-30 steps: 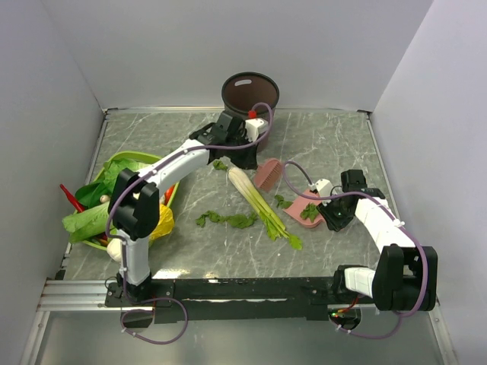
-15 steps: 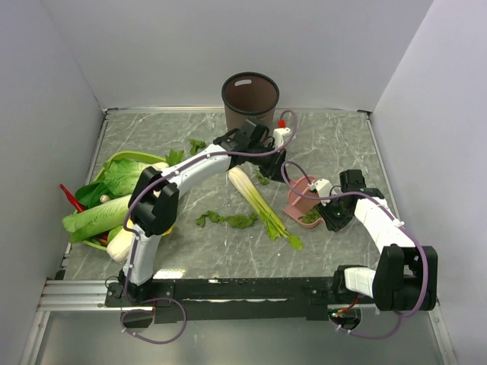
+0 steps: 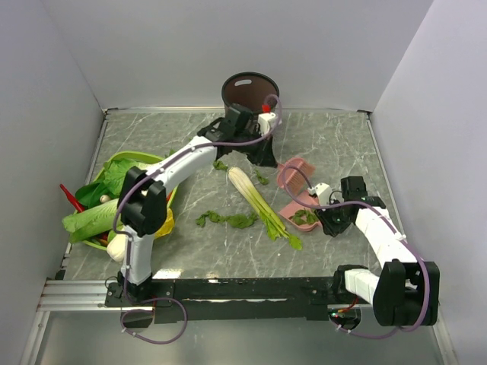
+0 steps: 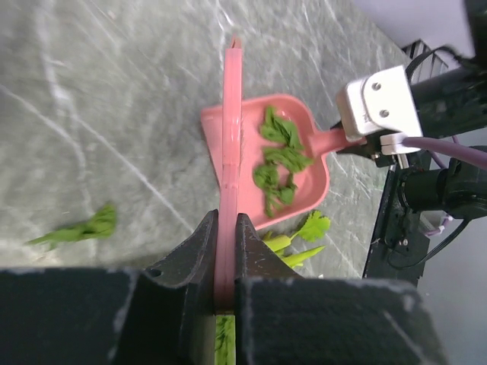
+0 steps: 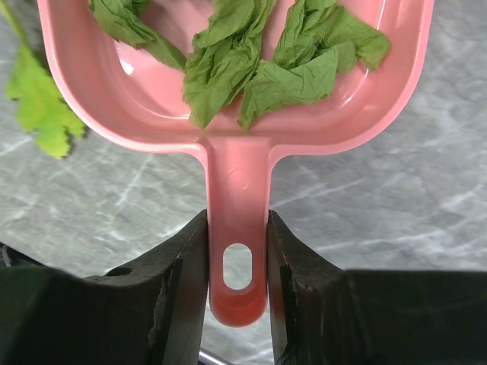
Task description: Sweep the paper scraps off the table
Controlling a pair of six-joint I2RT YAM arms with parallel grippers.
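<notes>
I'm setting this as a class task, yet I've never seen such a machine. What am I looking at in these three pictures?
Two robot arms are bolted at the near edge of the table. One picture looks down from above; the other two come from a camera on each wrist. The left gripper is shut on a pink brush; the right gripper is shut on the handle of a pink dustpan holding green paper scraps. Others lie loose on the table, with a leek-like stalk, a basket of vegetables and a dark bin.

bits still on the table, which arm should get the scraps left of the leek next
Left: the left gripper holds the pink brush; those paper scraps lie on its side. The right gripper holds the dustpan.
</notes>
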